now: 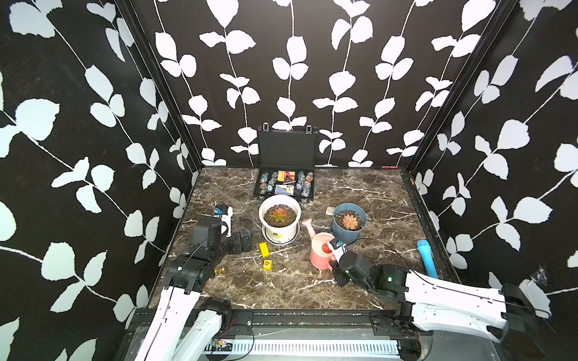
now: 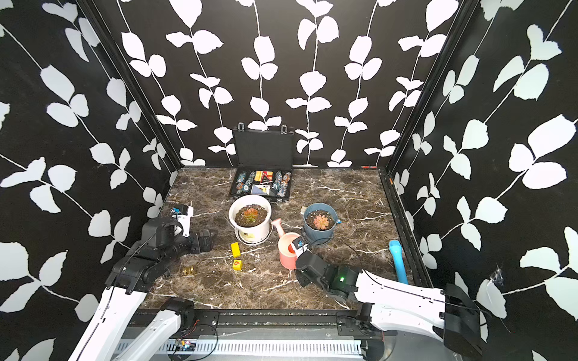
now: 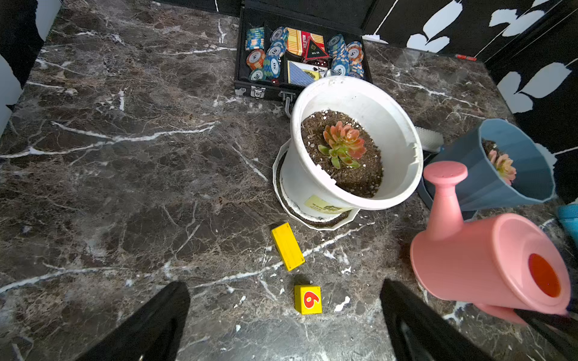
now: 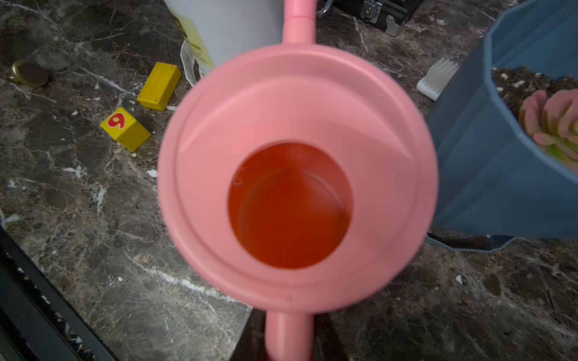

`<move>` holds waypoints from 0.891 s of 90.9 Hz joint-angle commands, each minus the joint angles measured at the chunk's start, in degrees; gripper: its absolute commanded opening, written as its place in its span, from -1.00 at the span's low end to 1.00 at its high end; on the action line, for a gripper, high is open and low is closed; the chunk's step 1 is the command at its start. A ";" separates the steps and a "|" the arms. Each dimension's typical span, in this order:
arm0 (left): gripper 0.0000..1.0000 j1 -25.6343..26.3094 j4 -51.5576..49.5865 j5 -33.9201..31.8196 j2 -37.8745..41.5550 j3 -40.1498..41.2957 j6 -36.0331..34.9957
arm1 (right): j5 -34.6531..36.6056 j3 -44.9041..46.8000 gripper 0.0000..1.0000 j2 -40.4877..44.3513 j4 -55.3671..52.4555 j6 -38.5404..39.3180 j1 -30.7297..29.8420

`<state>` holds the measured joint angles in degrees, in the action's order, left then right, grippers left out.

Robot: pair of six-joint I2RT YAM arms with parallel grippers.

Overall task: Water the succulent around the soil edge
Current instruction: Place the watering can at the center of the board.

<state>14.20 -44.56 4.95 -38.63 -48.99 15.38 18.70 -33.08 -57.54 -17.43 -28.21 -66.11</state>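
Can [image 4: 281, 103] level, liquid inside kept from spilling; right jaws clamped on handle [image 4: 289, 334], spout [image 3: 445, 193] aimed ahead at succulent [image 3: 342, 145], soil edge [image 3: 353, 183] unwatered. Left jaws wide, empty, aside.

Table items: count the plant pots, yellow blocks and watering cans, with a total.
Plant pots: 2 (round white plastic pot, ribbed blue-grey pot)
Yellow blocks: 2 (oblong yellow wooden block, yellow cube with red numeral)
Watering cans: 1 (pink plastic watering can)
Total: 5
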 commanded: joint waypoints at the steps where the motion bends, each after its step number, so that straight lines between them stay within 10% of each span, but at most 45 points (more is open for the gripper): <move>1: 0.97 -0.26 0.92 -0.73 0.03 0.54 -0.61 | 3.62 0.06 -0.60 -0.11 2.64 -3.99 -0.97; 81: 0.97 -0.30 1.08 -0.81 0.31 0.64 -0.43 | 4.18 2.47 -0.16 1.64 3.82 -9.33 -1.84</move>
<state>14.20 -44.56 4.01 -38.92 -48.99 15.38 22.48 -31.16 -56.84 -15.20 -37.91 -67.53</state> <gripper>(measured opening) 0.986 0.421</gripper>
